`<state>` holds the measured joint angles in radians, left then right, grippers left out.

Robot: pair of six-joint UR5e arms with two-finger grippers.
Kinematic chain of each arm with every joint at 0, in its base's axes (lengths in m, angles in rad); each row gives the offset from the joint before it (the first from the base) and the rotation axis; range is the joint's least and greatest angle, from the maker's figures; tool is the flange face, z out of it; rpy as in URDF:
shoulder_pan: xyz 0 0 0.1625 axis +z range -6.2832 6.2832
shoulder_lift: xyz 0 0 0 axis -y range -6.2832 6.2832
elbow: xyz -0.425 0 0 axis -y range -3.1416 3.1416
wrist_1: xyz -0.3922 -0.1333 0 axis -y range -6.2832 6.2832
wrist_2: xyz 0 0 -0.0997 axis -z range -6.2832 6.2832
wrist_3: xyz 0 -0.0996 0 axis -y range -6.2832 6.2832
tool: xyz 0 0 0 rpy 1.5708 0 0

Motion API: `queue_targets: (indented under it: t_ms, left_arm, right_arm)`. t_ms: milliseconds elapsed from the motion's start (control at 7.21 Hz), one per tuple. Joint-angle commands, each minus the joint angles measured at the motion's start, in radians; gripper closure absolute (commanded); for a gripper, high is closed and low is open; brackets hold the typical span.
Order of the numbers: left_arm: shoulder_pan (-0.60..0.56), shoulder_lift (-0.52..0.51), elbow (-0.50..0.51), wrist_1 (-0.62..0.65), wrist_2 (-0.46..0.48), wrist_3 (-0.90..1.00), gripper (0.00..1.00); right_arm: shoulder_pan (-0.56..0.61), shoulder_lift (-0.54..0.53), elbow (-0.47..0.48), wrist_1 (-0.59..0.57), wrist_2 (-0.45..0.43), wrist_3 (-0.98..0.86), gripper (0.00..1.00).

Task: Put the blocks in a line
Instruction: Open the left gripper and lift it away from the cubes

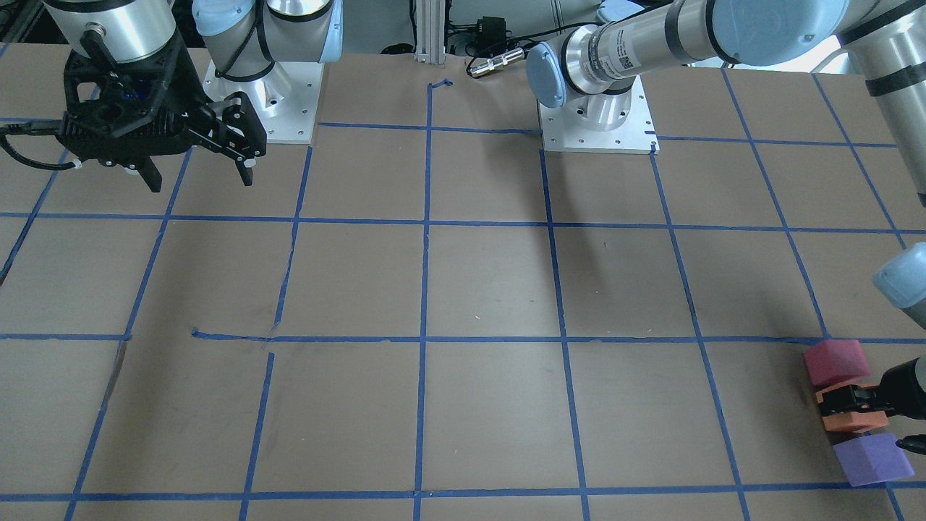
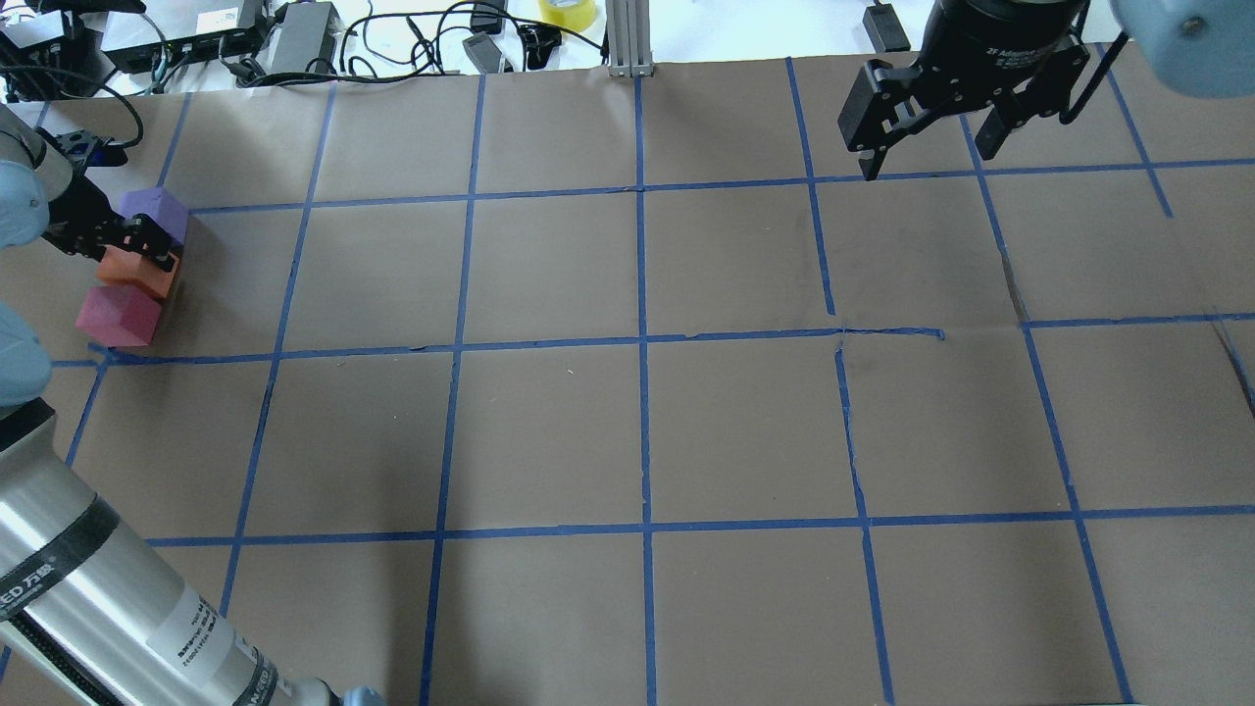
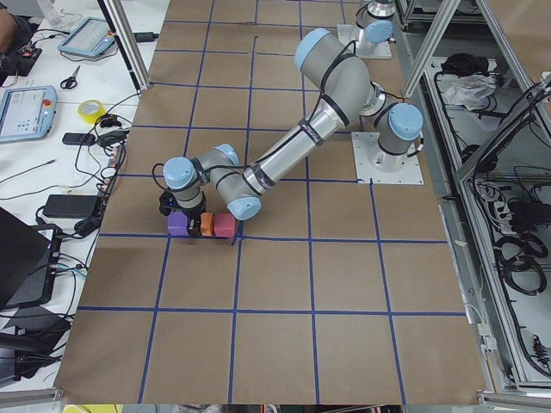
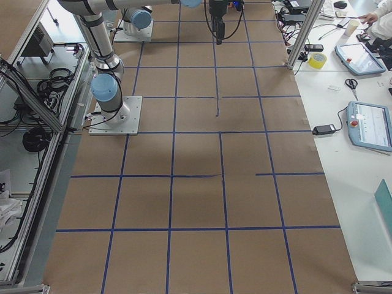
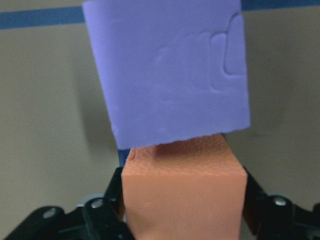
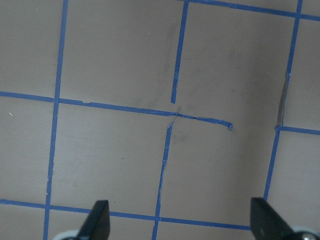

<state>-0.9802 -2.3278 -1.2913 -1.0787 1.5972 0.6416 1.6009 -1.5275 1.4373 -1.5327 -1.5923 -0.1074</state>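
Three blocks stand in a row near the table's edge on my left: red-pink (image 1: 835, 362), orange (image 1: 852, 421) and purple (image 1: 872, 459). In the overhead view they show as purple (image 2: 155, 210), orange (image 2: 135, 275) and red-pink (image 2: 118, 316). My left gripper (image 1: 855, 402) is opening around the orange block (image 5: 182, 200), the middle one, with a finger on each side of it. The purple block (image 5: 167, 75) lies just ahead of it. My right gripper (image 2: 927, 157) is open and empty, high above the far side of the table.
The brown table (image 2: 637, 431) carries a grid of blue tape lines. Cables, power bricks and a yellow tape roll (image 2: 567, 12) lie beyond its far edge. The two arm bases (image 1: 597, 123) stand at the robot's side of the table.
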Motion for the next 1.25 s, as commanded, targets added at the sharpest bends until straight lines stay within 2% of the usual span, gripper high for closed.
queue_targets:
  t_ms: [0,139,416,693,832,971,1109]
  left_arm:
    - [0.001,0.051,0.007,-0.001,0.012,0.006,0.0]
    - [-0.003,0.101,-0.005,-0.018,0.024,0.006,0.0]
    - [0.0,0.276,-0.06,-0.163,0.027,0.007,0.0]
    - [-0.032,0.457,-0.219,-0.182,-0.003,-0.023,0.0]
    - [-0.061,0.535,-0.273,-0.182,-0.002,-0.075,0.0]
    - [-0.104,0.58,-0.278,-0.197,0.001,-0.162,0.0]
    - [-0.182,0.605,-0.248,-0.298,0.001,-0.319,0.02]
  right_arm:
    - [0.001,0.0,0.0,0.002,-0.002,0.0,0.0]
    - [0.001,0.0,0.0,0.002,-0.002,0.0,0.0]
    - [0.001,0.0,0.0,-0.001,-0.002,0.0,0.0]
    - [-0.001,0.0,0.0,-0.001,-0.002,-0.002,0.0]
    - [-0.003,0.0,0.0,-0.001,-0.002,-0.003,0.0]
    - [-0.001,0.0,0.0,-0.001,-0.002,-0.003,0.0]
    - [-0.001,0.0,0.0,0.0,-0.002,-0.002,0.0]
